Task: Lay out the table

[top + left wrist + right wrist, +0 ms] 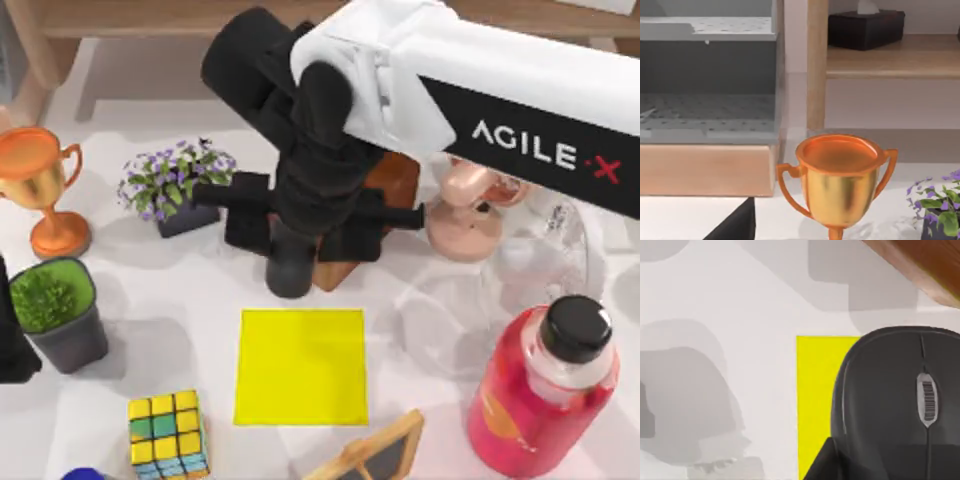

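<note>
A: What is the right gripper (290,262) doing?

B: It hangs over the table (170,300), just behind the far edge of the yellow square mat (301,366). Its wrist view shows a dark computer mouse (900,400) right under the camera, apparently pinched in the fingers, with the mat showing beneath and beside it.

A: So the fingers are pressed on the mouse?

B: I judge so: the mouse sits close and centred below the wrist, lifted over the mat rather than lying flat on it. I cannot see the finger pads themselves, so the grip is an inference.

A: Why hold it there?

B: The mat looks like the spot meant for the mouse. Carried from above, it can be lowered straight onto the yellow square.

A: What lies around the gripper?

B: A brown wooden block (385,195) sits just behind it, a potted purple flower (175,185) to its left, and a pink figure (470,210) to its right. Nearer the front, well to its right, stands a red bottle (540,390) with a black cap; a Rubik's cube (168,433) is off to the front left.

A: And the left arm?

B: The left gripper (12,330) is parked at the table's left edge, beside a green potted plant (55,310). Its wrist camera faces an orange trophy cup (840,182). I cannot tell how its fingers stand.
</note>
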You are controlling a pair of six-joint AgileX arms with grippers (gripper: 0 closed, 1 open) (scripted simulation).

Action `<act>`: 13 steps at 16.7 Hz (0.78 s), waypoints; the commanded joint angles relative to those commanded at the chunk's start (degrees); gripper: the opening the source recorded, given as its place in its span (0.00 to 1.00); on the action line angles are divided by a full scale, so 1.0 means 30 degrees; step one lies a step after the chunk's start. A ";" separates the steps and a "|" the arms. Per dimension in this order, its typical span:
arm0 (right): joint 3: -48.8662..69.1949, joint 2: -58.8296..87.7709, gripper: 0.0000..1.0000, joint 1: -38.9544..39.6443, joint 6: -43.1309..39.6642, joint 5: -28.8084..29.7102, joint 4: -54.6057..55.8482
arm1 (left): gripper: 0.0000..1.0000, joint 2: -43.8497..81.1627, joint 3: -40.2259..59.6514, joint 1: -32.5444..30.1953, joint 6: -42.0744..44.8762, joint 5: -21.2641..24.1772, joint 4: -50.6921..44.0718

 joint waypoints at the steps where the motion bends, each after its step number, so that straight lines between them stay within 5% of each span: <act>1: -0.0464 0.0480 0.00 0.0443 0.0111 0.0123 0.0140 | 1.00 0.0000 0.0000 0.0000 0.0000 0.0000 0.0000; 13: -0.1904 0.1961 0.00 0.1359 0.0385 0.0571 0.0354 | 1.00 0.0000 0.0000 0.0000 0.0000 0.0000 0.0000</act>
